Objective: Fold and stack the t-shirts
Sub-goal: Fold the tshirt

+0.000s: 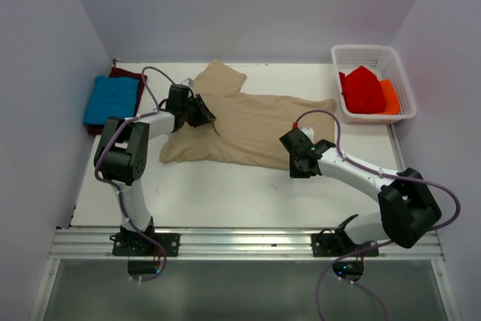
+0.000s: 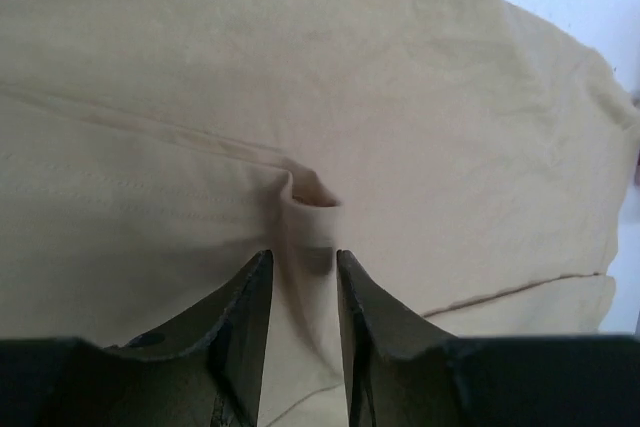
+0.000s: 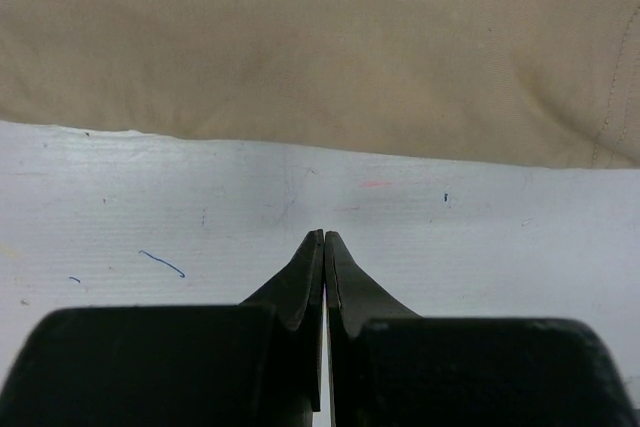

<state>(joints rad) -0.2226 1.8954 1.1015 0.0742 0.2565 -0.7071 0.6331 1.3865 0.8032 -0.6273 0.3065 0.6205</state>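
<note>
The left claw [image 2: 303, 259] was open around a thin ridge of the tan t-shirt [image 1: 255, 125], which lay spread and unfolded on the bench [image 1: 225, 193]. A pinch there might be shallow. The cloth could slip free on a lift, or only the top layer might rise and spoil the fold. The right claw [image 3: 323, 237], clenched on nothing, hung just off the tan t-shirt's near hem, so an unpinned shirt could drag. The blue t-shirt [image 1: 111, 99] lay on the maroon t-shirt [image 1: 131, 74] left of it, where a swept sleeve might disturb them.
</note>
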